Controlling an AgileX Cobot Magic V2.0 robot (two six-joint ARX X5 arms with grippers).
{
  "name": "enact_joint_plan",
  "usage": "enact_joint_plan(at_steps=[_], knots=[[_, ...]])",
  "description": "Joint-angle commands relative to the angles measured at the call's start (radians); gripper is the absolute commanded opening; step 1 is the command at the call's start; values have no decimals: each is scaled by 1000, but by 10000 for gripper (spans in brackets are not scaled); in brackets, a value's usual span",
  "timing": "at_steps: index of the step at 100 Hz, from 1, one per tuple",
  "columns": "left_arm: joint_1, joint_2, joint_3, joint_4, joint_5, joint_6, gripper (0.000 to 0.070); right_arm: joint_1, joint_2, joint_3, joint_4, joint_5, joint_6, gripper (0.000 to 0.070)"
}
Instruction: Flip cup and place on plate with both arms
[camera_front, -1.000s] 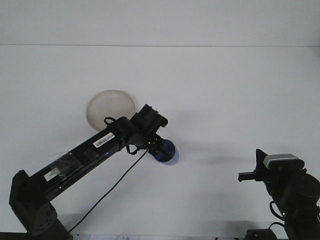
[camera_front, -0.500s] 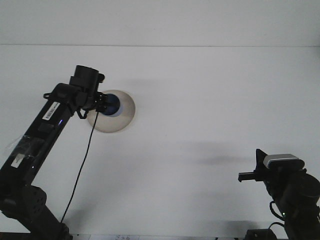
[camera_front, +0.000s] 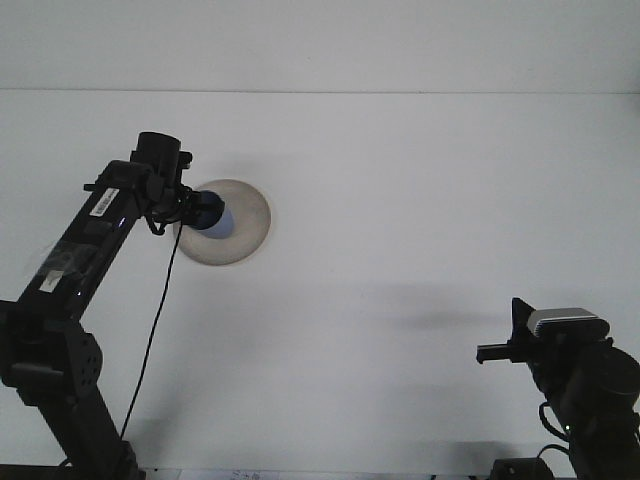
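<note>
Left tool (camera_front: 200, 211) grips dark blue cup (camera_front: 213, 213) over round beige plate (camera_front: 232, 222) — poised to set down; right tool (camera_front: 495, 351) idle, its opening indiscernible.

Only one view is given, taken from high behind the arm bases and aimed forward and down over the white table (camera_front: 420, 200). The far table edge is included (a pale wall above it), so the scene is seen from a distance.

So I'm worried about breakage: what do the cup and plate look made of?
The cup is dark blue and smooth, likely plastic or glazed ceramic; too small to tell. The plate is matte off-white with no glare, perhaps plastic or unglazed ceramic. The table looks plain matte white.
</note>
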Motion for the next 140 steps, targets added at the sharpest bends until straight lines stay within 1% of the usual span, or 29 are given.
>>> enact_joint_plan(at_steps=[1, 7, 10, 14, 19, 24, 29, 33, 42, 56, 65, 81, 92, 104, 122, 130, 140], knots=[[-1, 26, 21, 7, 2, -2, 12, 0, 7, 11, 10, 0, 7, 0], [-1, 26, 21, 11, 2, -2, 27, 0, 7, 11, 10, 0, 7, 0], [-1, 26, 21, 13, 2, -3, 62, 0, 7, 11, 10, 0, 7, 0], [-1, 26, 22, 15, 2, -8, 153, 0, 7, 11, 10, 0, 7, 0], [-1, 26, 22, 18, 2, -14, 304, 0, 7, 11, 10, 0, 7, 0], [-1, 26, 22, 23, 2, -13, 432, 0, 7, 11, 10, 0, 7, 0], [-1, 26, 22, 30, 2, -13, 521, 0, 7, 11, 10, 0, 7, 0], [-1, 26, 26, 31, 2, -13, 558, 0, 7, 11, 10, 0, 7, 0], [-1, 26, 43, 27, 2, -13, 591, 0, 7, 11, 10, 0, 7, 0], [1, 26, 106, 0, 3, -12, 601, 0, 7, 11, 10, 0, 7, 0], [2, 22, 154, -19, 3, -12, 643, 0, 7, 11, 10, 0, 7, 0], [2, -42, 159, -31, 3, -14, 642, 0, 7, 11, 10, 0, 7, 0], [-1, -125, 122, -24, 3, -29, 637, 0, 7, 11, 9, 0, 7, 0], [-22, -275, -1, 58, 3, -36, 637, 0, 7, 11, 10, 1, 7, 0], [-78, -565, -270, 231, 2, -40, 635, 0, 7, 11, 10, 1, 7, 0], [-104, -705, -412, 332, 2, -68, 620, 0, 7, 11, 10, 1, 7, 0], [-131, -875, -591, 439, 0, -80, 619, 0, 7, 11, 10, 0, 6, 0]])
